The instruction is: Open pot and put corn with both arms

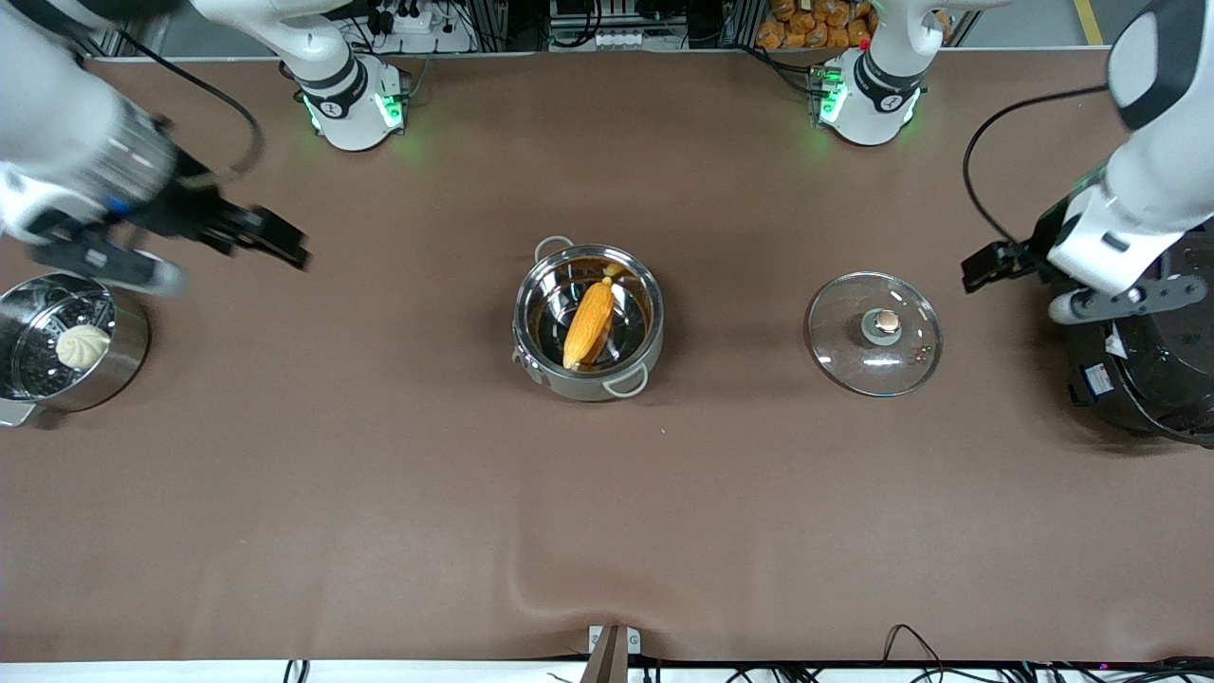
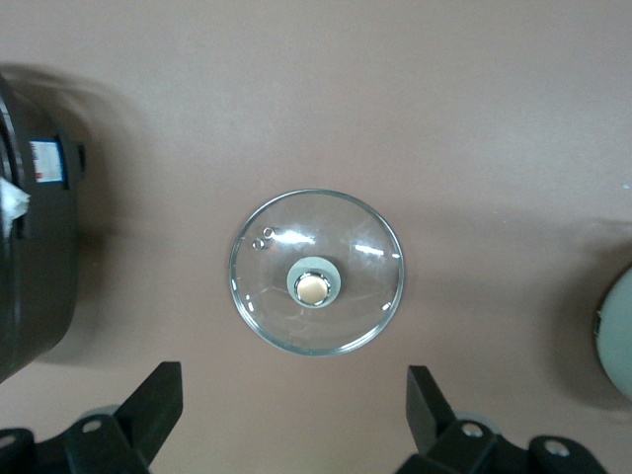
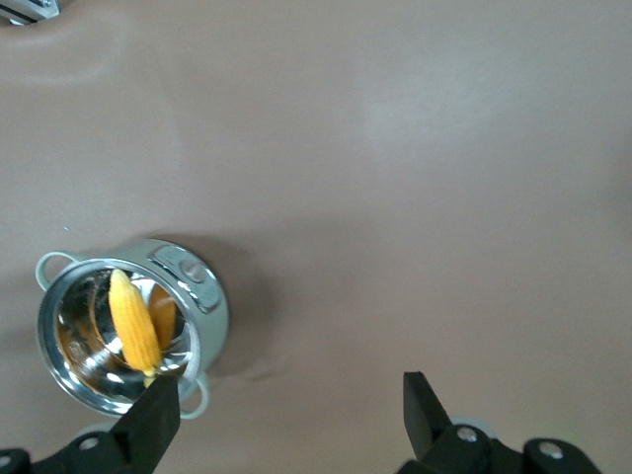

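Observation:
The steel pot (image 1: 588, 323) stands open at the table's middle. The yellow-orange corn (image 1: 588, 324) lies inside it, stub toward the robots' bases. The glass lid (image 1: 873, 333) with its metal knob lies flat on the table beside the pot, toward the left arm's end. My left gripper (image 1: 982, 267) is open and empty in the air beside the lid, by the black cooker. My right gripper (image 1: 275, 244) is open and empty, up over the table by the steamer pot. The lid shows in the left wrist view (image 2: 316, 272), the pot and corn in the right wrist view (image 3: 131, 332).
A steel steamer pot (image 1: 66, 346) with a white bun (image 1: 82, 346) stands at the right arm's end. A big black cooker (image 1: 1152, 360) stands at the left arm's end, also in the left wrist view (image 2: 35, 247).

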`<state>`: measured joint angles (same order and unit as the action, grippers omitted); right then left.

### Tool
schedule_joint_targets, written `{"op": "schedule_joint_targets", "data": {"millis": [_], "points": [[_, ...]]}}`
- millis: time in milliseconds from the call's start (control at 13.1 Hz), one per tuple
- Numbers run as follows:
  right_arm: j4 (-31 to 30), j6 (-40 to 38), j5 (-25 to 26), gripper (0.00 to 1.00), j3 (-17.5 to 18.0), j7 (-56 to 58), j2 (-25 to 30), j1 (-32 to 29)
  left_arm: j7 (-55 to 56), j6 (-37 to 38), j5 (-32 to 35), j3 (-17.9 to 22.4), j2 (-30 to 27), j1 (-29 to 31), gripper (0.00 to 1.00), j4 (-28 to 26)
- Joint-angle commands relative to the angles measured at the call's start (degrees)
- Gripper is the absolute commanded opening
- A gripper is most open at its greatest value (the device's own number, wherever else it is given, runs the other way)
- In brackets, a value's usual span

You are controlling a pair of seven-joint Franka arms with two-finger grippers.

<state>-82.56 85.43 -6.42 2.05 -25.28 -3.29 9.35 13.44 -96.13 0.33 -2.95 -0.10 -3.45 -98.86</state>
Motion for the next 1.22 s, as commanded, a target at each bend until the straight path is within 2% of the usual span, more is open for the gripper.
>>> {"op": "schedule_joint_targets", "data": {"millis": [0,229,382,535,1147], "points": [[-1.8,-1.0,1.8,1.00,-0.2,8.4,4.3,-4.0,-1.2,5.7,0.6,-0.4,-0.2,0.4,1.00,5.5],[-2.3,-1.9,2.6,1.00,-8.7,21.2,5.5,-4.1,-1.3,6.9,0.5,-1.0,0.8,1.6,1.00,8.2],[-3.2,-2.1,6.1,1.00,-12.0,28.9,5.5,-4.3,-5.1,7.9,0.0,-1.4,1.5,2.7,1.00,9.6],[-3.5,-2.4,6.4,1.00,-12.2,29.9,5.4,-5.8,-5.7,8.1,0.0,-1.2,1.2,2.7,1.00,9.7],[-6.9,-2.6,5.7,1.00,-11.9,29.4,6.3,-5.0,-5.8,10.6,-0.3,-1.2,0.9,2.7,1.00,10.1]]}}
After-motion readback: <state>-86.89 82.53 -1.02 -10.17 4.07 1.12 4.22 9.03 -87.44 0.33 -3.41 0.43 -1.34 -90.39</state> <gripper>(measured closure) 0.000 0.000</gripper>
